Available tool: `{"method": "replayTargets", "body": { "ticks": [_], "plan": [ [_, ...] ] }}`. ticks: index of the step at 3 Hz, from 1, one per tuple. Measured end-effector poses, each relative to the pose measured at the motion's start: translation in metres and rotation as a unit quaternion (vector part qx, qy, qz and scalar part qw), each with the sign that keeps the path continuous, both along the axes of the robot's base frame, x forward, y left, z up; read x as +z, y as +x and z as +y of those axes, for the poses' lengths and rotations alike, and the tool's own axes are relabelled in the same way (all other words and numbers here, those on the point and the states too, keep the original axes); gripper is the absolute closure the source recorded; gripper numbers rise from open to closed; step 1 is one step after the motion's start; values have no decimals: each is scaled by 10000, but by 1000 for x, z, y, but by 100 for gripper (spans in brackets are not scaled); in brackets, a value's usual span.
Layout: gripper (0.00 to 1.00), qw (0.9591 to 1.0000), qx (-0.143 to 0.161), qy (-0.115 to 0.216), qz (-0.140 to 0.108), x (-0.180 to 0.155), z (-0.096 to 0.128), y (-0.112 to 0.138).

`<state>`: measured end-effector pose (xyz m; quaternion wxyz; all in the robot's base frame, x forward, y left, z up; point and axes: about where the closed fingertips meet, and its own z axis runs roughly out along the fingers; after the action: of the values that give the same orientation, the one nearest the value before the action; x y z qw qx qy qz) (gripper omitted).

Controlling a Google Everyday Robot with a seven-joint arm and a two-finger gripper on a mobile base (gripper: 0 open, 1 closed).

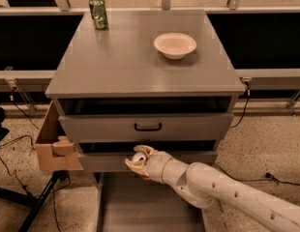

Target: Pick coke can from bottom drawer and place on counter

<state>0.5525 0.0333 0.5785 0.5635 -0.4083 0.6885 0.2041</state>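
The bottom drawer (pixel 121 211) stands pulled out nearest, its bare floor showing no coke can; the can may be hidden under the arm (pixel 227 192) or further in. Just above, the gripper (pixel 138 159) hovers at the next drawer front (pixel 193 158), fingers (pixel 143 151) parted and empty, pointing left, the counter (pixel 135 66) beyond.

White jointed arm (pixel 227 190), dark dots; tan gripper (pixel 137 161) at middle drawer (pixel 101 162).

We see a flat grey cabinet counter (pixel 121 66) bearing a green soda can (pixel 98 12) far left and a shallow cream bowl (pixel 174 45). Our gripper (pixel 135 161) sits below, at the lower grey drawer front (pixel 101 162).
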Motion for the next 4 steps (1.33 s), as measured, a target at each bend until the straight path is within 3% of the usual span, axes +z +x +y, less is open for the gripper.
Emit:
{"method": "replayTargets", "body": {
  "ticks": [1, 2, 3, 4],
  "plan": [
    [100, 9998, 189, -76, 10, 1, 8, 1],
    [100, 9981, 602, 146, -67, 38, 21, 1],
    [100, 9915, 1226, 427, 57, 84, 52, -32],
    [100, 9897, 1349, 308, 370, 131, 87, -91]
  ]
}}
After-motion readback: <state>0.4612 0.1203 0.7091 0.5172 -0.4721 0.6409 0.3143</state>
